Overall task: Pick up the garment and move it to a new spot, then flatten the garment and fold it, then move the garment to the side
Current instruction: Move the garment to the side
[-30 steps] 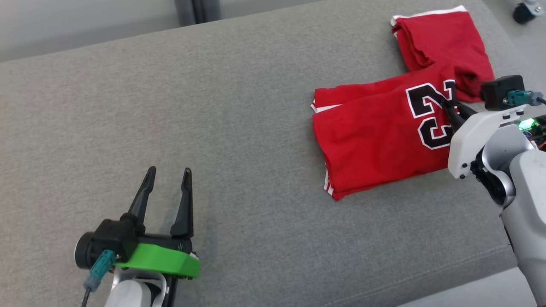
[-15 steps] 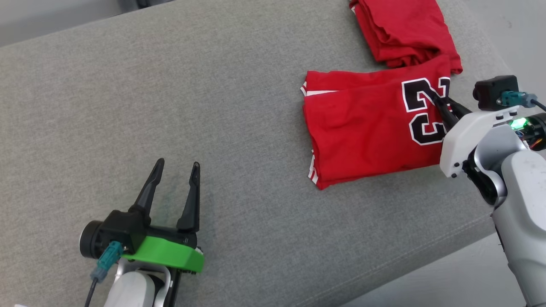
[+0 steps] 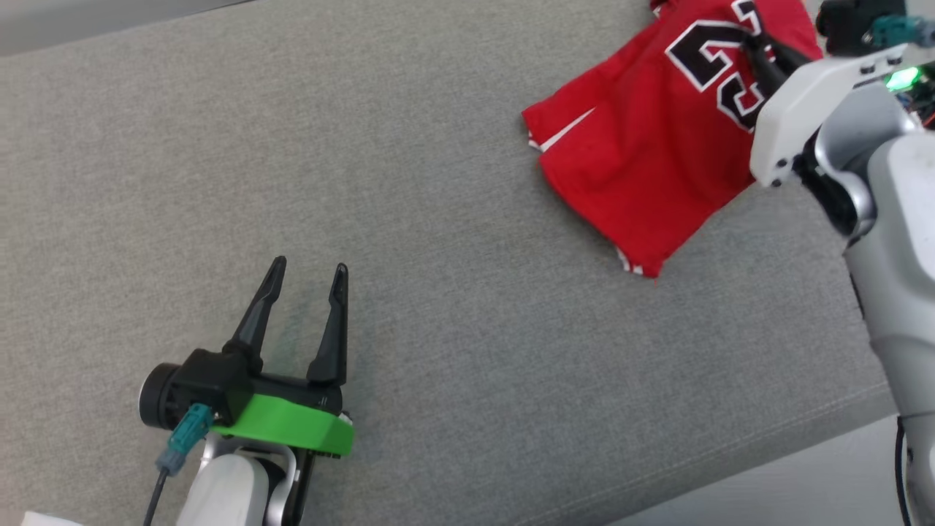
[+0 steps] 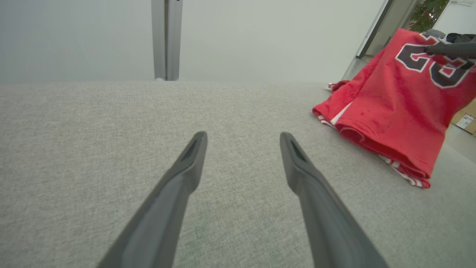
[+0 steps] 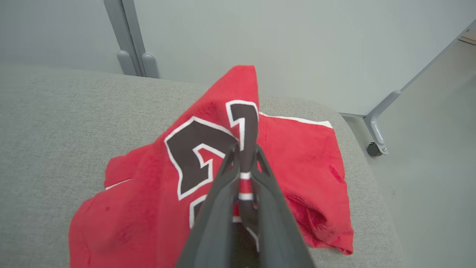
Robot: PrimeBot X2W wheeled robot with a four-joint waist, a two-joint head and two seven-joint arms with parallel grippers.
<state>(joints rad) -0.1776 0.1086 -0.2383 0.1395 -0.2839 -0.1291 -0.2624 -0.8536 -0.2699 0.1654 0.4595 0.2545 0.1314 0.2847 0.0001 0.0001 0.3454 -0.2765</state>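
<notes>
- Your right tool (image 3: 754, 45) is clenched on the red jersey (image 3: 643, 146), and its two dark fingers pinch a bunch of cloth right at the black number 23 (image 3: 719, 69).
- In the right wrist view, the right tool (image 5: 245, 149) has its jaws nearly together, with a ridge of cloth squeezed between them. The printed number (image 5: 193, 160) wrinkles up into the pinch.
- The jersey (image 4: 394, 104) is at the far right of the grey fabric surface (image 3: 438, 183). The gripped part is raised, and the cloth slopes down from there.
- In the left wrist view, the jersey's lower folded edge and white-striped hem (image 4: 409, 178) rest on the surface (image 4: 111, 111).
- In the head view, the striped hem corner (image 3: 632, 264) points toward the near edge of the surface. A white stripe shows on the jersey's left edge.
- In the right wrist view, the jersey (image 5: 148, 186) spreads to the left of the fingers, and a separate folded red garment lies near the rounded right end of the surface (image 5: 55, 111).
- Your left tool (image 3: 310, 267) is released. Its jaws are spread wide with nothing between them, and it sits low over bare grey fabric at the near left, well apart from the jersey.
- The left tool (image 4: 241, 137) points across the surface toward a pale wall and a grey upright post (image 4: 166, 37).
- A green collar (image 3: 292, 435) sits behind the left tool's fingers, and a green light (image 3: 902, 77) glows on the right arm.
- A caster wheel (image 5: 372, 149) stands on the floor past the right end of the surface.
</notes>
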